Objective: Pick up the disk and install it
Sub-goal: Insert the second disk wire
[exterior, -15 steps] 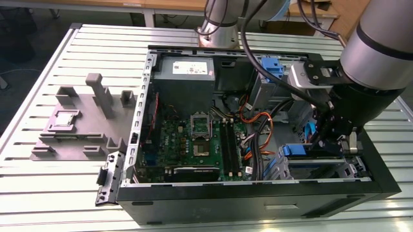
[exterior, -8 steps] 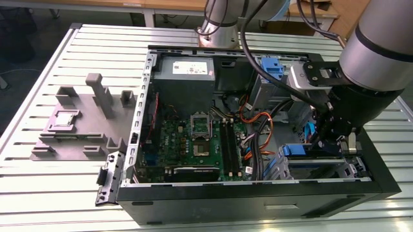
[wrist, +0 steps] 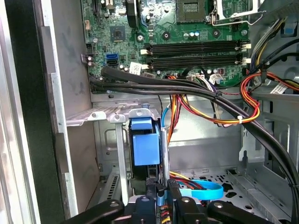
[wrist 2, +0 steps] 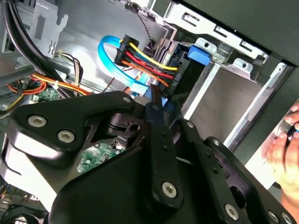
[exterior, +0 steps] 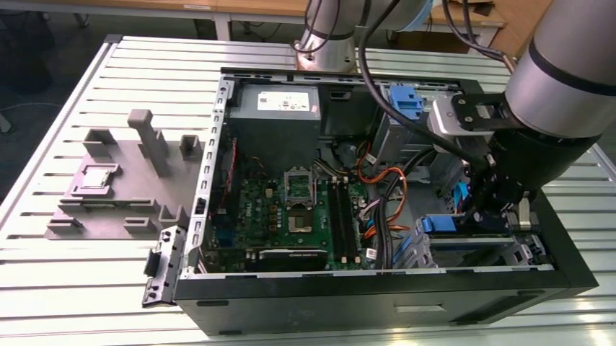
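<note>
The arm [exterior: 563,68] was silver-grey with black joint bands, and its black gripper [wrist 2: 159,112] linkage carried round silver screws.

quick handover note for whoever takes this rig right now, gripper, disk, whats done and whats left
Gripper: down inside the open computer case, at the drive bay on the exterior view's right; nearly shut.
Disk: its blue carrier sits in the bay, in front of the gripper.
Done: disk is off the table and in the bay.
Left: full seating isn't confirmed.
A person's hand is beside the case.

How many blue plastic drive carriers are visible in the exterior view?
2. One blue carrier stands beside the grey box; the second blue carrier sits below the arm, which may hide more.
</note>
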`<state>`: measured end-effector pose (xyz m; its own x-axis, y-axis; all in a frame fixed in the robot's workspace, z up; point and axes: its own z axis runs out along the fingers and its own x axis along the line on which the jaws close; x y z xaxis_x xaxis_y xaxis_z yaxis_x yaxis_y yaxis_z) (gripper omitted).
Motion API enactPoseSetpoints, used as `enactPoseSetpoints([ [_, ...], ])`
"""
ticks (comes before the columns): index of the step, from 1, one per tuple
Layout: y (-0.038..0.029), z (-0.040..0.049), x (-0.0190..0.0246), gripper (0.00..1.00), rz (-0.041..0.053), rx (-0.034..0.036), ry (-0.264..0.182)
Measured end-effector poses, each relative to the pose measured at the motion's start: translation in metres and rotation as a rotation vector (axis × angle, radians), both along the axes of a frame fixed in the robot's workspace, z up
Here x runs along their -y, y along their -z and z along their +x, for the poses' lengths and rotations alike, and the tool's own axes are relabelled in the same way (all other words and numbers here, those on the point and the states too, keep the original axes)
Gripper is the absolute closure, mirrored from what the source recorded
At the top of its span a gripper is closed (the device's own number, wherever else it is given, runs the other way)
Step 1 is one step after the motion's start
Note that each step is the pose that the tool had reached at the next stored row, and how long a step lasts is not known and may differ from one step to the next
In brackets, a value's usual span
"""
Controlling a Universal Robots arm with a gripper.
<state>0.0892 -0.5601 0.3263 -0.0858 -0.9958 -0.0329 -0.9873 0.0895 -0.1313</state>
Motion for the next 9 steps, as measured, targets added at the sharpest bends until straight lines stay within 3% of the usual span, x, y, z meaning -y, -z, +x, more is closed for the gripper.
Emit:
enactPoseSetpoints([
  [9,-0.0109,0.0000,0.0000,0.76,-0.0003,-0.0011,0.000],
])
